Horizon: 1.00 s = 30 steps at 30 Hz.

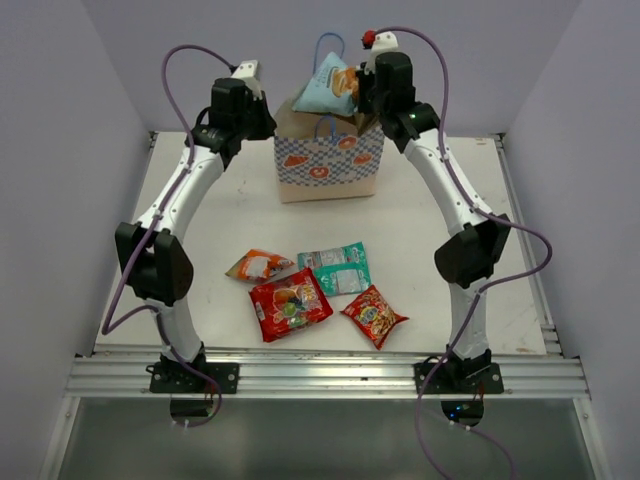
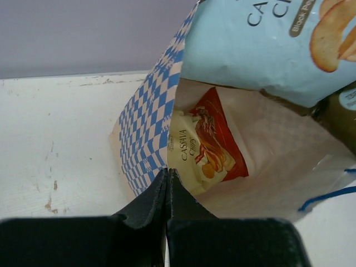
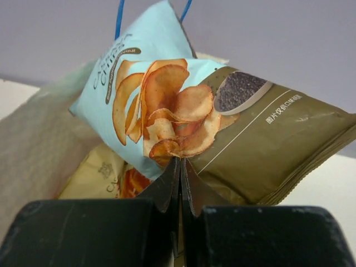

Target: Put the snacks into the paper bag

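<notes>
The paper bag [image 1: 330,165] stands at the back of the table, mouth open. My left gripper [image 1: 272,118] is shut on the bag's left rim; in the left wrist view the fingertips [image 2: 167,171] pinch the checked wall [image 2: 146,125]. A cream-and-red packet [image 2: 203,146] lies inside the bag. My right gripper [image 1: 358,95] is shut on a light blue and brown packet [image 1: 328,88] and holds it over the bag's mouth; the right wrist view shows the gripper [image 3: 181,160] pinching the packet [image 3: 144,78]. Four snacks lie on the table: orange [image 1: 258,265], teal-green [image 1: 337,266], red [image 1: 290,304], small red-orange [image 1: 373,314].
The bag's blue cord handle [image 1: 328,45] rises behind the held packet. Grey walls close in the table on three sides. A metal rail [image 1: 320,375] runs along the near edge by the arm bases.
</notes>
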Each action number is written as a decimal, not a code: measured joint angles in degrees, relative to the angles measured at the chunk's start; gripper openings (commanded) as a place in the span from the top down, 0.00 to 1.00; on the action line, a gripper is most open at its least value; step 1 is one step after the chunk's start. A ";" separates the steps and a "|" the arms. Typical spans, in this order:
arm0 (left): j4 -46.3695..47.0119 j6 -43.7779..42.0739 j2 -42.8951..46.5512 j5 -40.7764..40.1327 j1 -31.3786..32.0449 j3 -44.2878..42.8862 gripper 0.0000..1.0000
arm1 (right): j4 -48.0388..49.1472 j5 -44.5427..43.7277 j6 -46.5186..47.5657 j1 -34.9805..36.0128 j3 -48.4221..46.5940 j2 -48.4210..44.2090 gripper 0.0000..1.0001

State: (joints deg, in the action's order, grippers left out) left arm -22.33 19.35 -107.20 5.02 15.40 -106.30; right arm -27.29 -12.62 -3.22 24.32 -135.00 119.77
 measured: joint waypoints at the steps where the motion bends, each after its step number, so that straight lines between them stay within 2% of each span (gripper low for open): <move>1: 0.02 0.17 -0.07 0.20 0.00 0.00 1.00 | 0.00 0.87 -0.66 0.04 1.22 0.37 1.00; 11: 0.37 1.31 -1.18 0.83 0.00 -0.11 1.00 | 2.38 7.82 -5.01 2.58 3.80 0.35 1.00; 16: 0.42 1.73 -2.01 1.20 0.00 -0.63 1.00 | 2.93 9.27 -6.12 3.87 9.57 -2.25 0.98; 17: 0.44 1.77 -2.12 1.27 0.00 -0.74 1.00 | 2.84 9.38 -6.27 4.09 10.14 -2.60 0.85; 18: 0.44 1.99 -2.23 1.38 0.00 -0.96 1.00 | 2.82 9.38 -6.56 4.28 10.43 -2.84 0.63; 19: 0.46 2.12 -2.36 1.46 0.00 -1.11 1.00 | 2.80 9.40 -6.95 4.44 10.47 -2.97 0.02; 25: 0.96 2.21 -2.54 2.29 0.00 -1.51 1.00 | 0.66 8.41 -4.46 5.27 8.87 -5.01 0.01; 30: 1.22 2.21 -2.54 2.38 0.00 -1.51 1.00 | -0.74 7.26 -1.31 5.27 11.45 -16.09 0.01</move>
State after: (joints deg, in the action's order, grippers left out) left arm -21.10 21.56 -109.73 7.40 15.40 -107.81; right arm -28.03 -5.37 -4.54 29.58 -123.55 103.68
